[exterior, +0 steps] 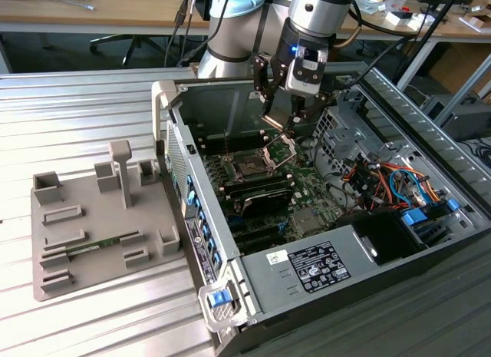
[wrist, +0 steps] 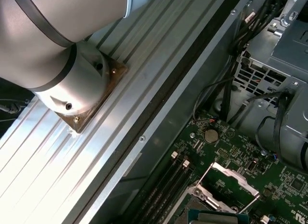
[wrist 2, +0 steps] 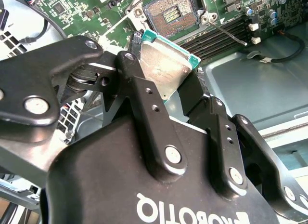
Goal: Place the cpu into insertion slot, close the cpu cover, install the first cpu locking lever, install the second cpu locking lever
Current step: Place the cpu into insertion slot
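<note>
You had the black-fingered gripper (wrist 2: 162,82) clamped on the small square silvery-topped cpu (wrist 2: 161,55), held tilted. Its green-rimmed edge pointed toward the dark square insertion slot (wrist 2: 171,12), not touching.

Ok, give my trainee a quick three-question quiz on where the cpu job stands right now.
1. True or false: the cpu already sits in the insertion slot.
2. What is the gripper shut on? A) the cpu B) a screwdriver C) a loose screw
3. Fill in: the cpu cover stands ____ (open or closed).

Key: 1 false, it is held above the board; 2 A; 3 open.
</note>
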### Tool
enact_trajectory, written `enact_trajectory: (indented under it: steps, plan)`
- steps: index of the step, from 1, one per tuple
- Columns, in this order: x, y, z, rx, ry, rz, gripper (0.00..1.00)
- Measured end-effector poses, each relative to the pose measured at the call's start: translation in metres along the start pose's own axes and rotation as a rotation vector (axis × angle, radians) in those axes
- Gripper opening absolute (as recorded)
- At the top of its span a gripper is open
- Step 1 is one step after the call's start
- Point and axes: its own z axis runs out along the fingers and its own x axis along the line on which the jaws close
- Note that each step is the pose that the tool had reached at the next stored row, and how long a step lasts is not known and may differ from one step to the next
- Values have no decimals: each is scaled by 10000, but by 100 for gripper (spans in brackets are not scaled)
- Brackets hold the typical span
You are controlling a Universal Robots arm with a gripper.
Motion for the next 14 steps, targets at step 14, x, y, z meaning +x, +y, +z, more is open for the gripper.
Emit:
enact_trajectory:
  steps: [14]
  plan:
    - [0, 0, 1, -1, -3, 152, 54]
